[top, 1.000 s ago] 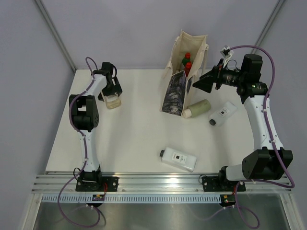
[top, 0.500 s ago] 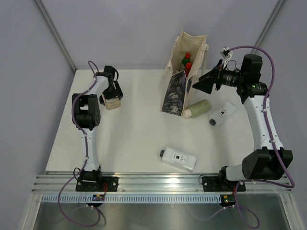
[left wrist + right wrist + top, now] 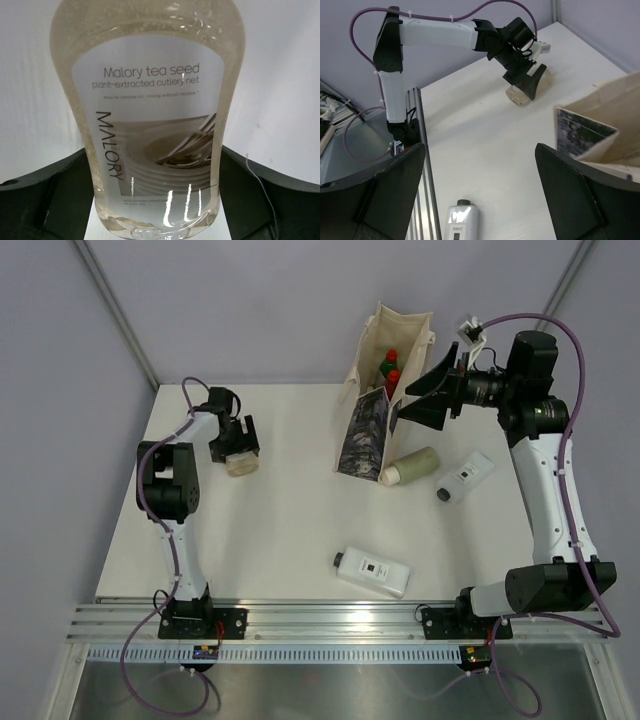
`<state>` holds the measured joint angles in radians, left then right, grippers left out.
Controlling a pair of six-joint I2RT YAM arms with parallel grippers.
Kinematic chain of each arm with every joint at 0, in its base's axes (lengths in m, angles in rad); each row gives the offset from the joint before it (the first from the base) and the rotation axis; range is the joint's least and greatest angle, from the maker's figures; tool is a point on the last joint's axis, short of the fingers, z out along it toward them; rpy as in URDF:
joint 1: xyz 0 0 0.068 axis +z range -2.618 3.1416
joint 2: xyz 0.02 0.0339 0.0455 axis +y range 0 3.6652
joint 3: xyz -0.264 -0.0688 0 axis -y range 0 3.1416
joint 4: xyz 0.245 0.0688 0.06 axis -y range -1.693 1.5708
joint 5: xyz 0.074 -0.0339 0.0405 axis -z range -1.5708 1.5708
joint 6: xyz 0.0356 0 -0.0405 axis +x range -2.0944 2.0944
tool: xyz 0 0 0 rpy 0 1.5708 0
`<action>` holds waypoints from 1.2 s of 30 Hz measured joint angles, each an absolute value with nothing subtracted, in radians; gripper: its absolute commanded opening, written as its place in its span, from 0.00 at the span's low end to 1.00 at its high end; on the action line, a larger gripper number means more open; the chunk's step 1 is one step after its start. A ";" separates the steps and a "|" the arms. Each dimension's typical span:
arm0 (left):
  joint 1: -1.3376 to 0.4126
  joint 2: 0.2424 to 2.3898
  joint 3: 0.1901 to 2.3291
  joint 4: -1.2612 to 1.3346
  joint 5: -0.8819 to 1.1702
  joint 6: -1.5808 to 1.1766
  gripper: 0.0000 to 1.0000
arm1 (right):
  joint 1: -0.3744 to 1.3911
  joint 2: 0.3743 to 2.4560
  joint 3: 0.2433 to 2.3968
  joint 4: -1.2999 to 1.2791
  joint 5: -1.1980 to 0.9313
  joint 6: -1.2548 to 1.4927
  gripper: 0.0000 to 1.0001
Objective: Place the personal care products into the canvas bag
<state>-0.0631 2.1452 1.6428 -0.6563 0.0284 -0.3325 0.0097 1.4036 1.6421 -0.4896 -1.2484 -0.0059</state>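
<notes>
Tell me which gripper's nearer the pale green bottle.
Right. Right gripper hangs by the canvas bag, just beyond the pale green bottle; left gripper straddles the translucent bottle across the table.

You see six bottles in all, one cream canvas bag [image 3: 365, 435] and one white worktop [image 3: 280, 520] carrying them. Two red-capped bottles stand inside the bag, one [image 3: 390, 358] behind and one [image 3: 392, 378] in front. Four more bottles are outside the bag: one pale green cylinder [image 3: 410, 465], two flat white bottles, one [image 3: 465, 476] at the right and one [image 3: 372, 571] near the front edge, and one peach translucent bottle [image 3: 238, 460] at the far left. There are two robot arms, a left arm [image 3: 175, 475] and a right arm [image 3: 540, 470].
</notes>
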 measured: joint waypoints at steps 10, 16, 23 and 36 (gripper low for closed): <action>-0.068 1.765 1.127 -0.337 0.417 -0.345 0.00 | 0.412 1.589 1.779 -0.630 -0.995 0.092 0.99; -0.071 1.615 0.888 -0.111 0.570 -0.458 0.00 | 0.557 1.769 1.810 -0.643 -0.656 0.290 0.99; -0.071 1.533 0.752 -0.007 0.671 -0.544 0.00 | 0.605 1.853 1.811 -0.707 -0.835 -0.147 1.00; -0.071 1.471 0.695 -0.031 0.725 -0.533 0.14 | 0.620 1.899 1.601 -0.932 -0.830 -1.236 0.99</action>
